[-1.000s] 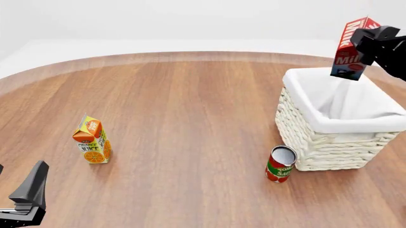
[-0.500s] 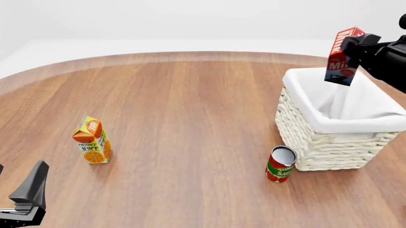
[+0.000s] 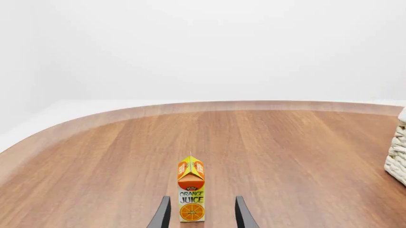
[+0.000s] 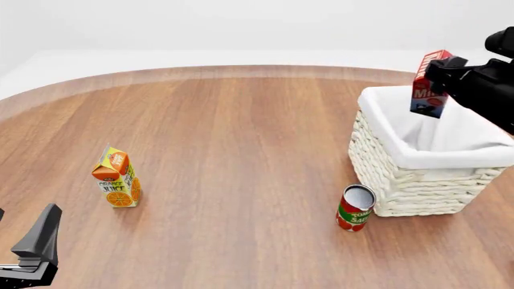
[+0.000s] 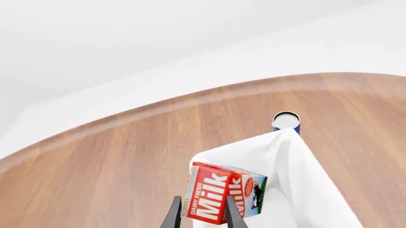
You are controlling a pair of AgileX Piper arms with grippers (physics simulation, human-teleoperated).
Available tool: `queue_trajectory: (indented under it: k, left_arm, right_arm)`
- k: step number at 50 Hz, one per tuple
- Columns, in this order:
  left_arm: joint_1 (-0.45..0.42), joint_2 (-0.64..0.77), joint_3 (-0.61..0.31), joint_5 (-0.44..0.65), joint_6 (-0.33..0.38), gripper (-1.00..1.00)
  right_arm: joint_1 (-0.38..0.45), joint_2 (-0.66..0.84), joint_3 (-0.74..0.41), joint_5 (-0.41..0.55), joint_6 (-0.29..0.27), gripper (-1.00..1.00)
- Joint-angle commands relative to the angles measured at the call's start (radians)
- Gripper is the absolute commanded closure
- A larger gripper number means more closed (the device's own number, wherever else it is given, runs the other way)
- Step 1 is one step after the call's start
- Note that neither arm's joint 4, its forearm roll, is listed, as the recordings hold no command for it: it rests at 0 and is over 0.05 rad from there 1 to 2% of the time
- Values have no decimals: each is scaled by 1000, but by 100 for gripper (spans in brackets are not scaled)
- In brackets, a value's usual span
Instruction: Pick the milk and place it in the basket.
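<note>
The right pincer [image 4: 440, 77] is clamped narrowly on the milk carton [image 4: 429, 84], holding it tilted in the air above the wicker basket [image 4: 418, 174]. The left pincer [image 3: 200, 213] hangs parted and empty, the orange juice carton [image 3: 191, 192] ahead of it.

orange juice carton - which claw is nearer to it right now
Left. The left claw sits open on the near left of the table, a short way from the orange juice carton. The right claw is far across the table, holding the milk above the basket.
</note>
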Motion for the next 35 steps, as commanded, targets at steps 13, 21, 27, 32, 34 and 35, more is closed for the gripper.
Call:
queue_trajectory:
  k: [13,21,27,32,34,35]
  left_arm:
    - [0,0,0,0,0,-100]
    - [0,0,0,0,0,-100]
    - [0,0,0,0,0,-100]
    - [0,0,0,0,0,-100]
    - [0,0,0,0,0,-100]
    - [0,0,0,0,0,-100]
  right_arm:
    - [-42,86,-3,-73,70,100]
    - [-59,121,-4,-99,90,100]
    - [-67,141,-5,-114,93,100]
    - [-75,169,-7,-128,89,100]
    - [-81,178,-2,-146,117,100]
    - [-81,178,-2,-146,117,100]
